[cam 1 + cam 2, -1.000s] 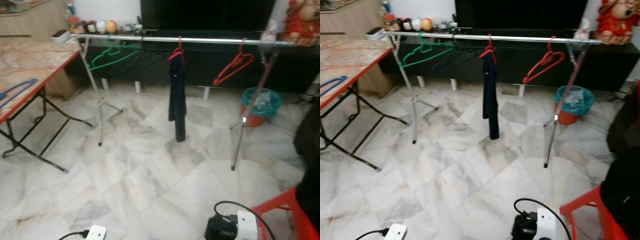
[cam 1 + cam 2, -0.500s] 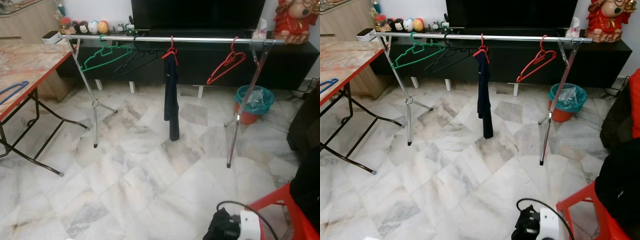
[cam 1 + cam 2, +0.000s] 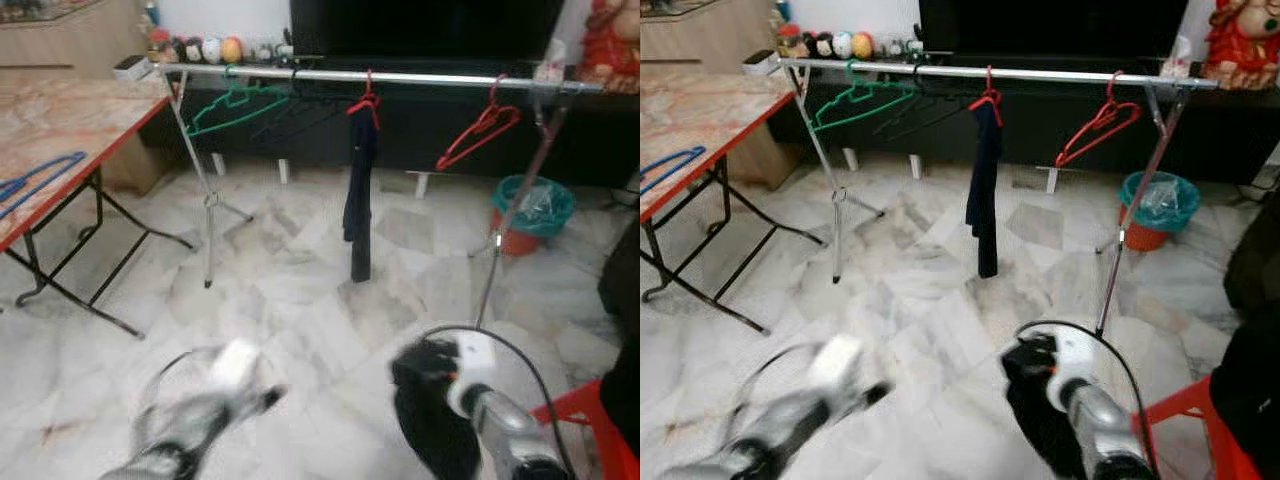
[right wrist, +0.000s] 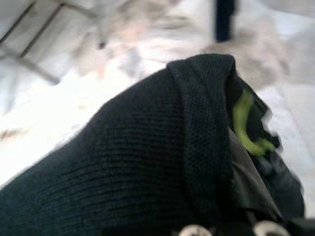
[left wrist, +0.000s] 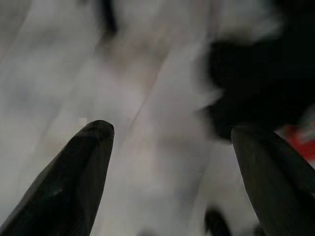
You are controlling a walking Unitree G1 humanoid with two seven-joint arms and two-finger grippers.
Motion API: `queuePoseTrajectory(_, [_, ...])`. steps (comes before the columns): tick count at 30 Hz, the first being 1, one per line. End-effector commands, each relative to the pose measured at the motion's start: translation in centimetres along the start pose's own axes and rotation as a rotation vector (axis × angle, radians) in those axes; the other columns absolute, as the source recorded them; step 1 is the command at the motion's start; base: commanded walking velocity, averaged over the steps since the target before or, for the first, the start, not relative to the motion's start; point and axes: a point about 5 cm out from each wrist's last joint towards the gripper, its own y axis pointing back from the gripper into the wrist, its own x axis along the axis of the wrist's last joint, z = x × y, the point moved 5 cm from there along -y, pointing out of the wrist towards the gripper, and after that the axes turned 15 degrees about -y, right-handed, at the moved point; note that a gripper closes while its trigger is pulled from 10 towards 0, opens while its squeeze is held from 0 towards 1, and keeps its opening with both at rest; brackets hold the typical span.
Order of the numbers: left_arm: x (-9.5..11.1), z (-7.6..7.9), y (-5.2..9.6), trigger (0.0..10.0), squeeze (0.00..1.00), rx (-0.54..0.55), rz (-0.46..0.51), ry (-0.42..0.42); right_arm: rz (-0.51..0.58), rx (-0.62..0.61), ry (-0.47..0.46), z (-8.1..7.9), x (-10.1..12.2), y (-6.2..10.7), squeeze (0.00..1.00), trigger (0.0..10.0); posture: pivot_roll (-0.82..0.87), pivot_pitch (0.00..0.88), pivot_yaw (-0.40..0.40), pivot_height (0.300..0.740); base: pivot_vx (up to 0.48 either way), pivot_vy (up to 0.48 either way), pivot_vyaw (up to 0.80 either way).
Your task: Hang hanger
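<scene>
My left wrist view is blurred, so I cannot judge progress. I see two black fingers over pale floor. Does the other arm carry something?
Observer: Yes, the right arm carries a dark knitted garment.
Operator: Is a hanger in it?
Observer: A yellow-green curved piece, perhaps a hanger, shows at its edge.
Operator: Where do we hang it?
Observer: The rail stands ahead, bare between the hung dark cloth and the red hanger.

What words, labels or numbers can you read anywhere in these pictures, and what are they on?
None can be read.
The small box at the end of the TV cabinet: any print is too small and blurred.
The dark knit garment at the right gripper: no label visible.
</scene>
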Motion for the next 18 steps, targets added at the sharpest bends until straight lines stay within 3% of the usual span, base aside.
queuePoseTrajectory(1, [-1.1,-0.1,0.8,10.0,0.00,-0.057,-0.011,-0.005,-0.043,0.063,0.045,-0.6,-0.5,0.5,0.00,10.0,-0.16,0.022,0.042,0.740,0.000,0.000,0.00])
queuePoseTrajectory(6, [0.1,0.9,1.1,10.0,0.00,-0.177,0.062,-0.052,-0.033,0.056,0.063,-0.8,0.1,0.9,0.00,10.0,-0.15,0.024,0.043,0.740,0.000,0.000,0.00])
queuePoseTrajectory(11, [0.6,1.3,1.3,10.0,0.00,-0.252,0.085,-0.106,-0.030,-0.097,0.093,1.4,1.2,1.2,0.00,10.0,-0.15,0.039,0.057,0.740,0.000,0.000,0.00])
queuePoseTrajectory(13, [0.9,1.6,1.6,10.0,0.00,-0.308,0.091,-0.131,-0.012,-0.162,0.042,1.7,2.2,1.2,0.00,10.0,-0.15,0.041,0.068,0.740,0.000,0.000,0.00])
queuePoseTrajectory(14, [0.9,1.7,1.7,10.0,0.00,-0.322,0.092,-0.135,-0.011,-0.169,0.036,1.6,2.4,1.2,0.00,10.0,-0.15,0.041,0.071,0.740,0.000,0.000,0.00])
queuePoseTrajectory(16, [1.2,2.1,1.9,10.0,0.00,-0.376,0.097,-0.177,0.003,-0.091,0.055,-0.3,3.2,1.0,0.00,10.0,-0.15,0.042,0.079,0.740,0.000,0.000,0.00])
queuePoseTrajectory(17, [1.2,2.1,1.9,10.0,0.00,-0.376,0.097,-0.177,0.003,-0.091,0.055,-0.3,3.2,1.0,0.00,10.0,-0.15,0.042,0.079,0.740,0.000,0.000,0.00])
queuePoseTrajectory(18, [1.6,2.5,1.9,10.0,0.00,-0.411,0.107,-0.196,0.004,-0.038,0.078,-1.7,3.7,0.9,0.00,10.0,-0.15,0.043,0.081,0.740,0.000,0.000,0.00])
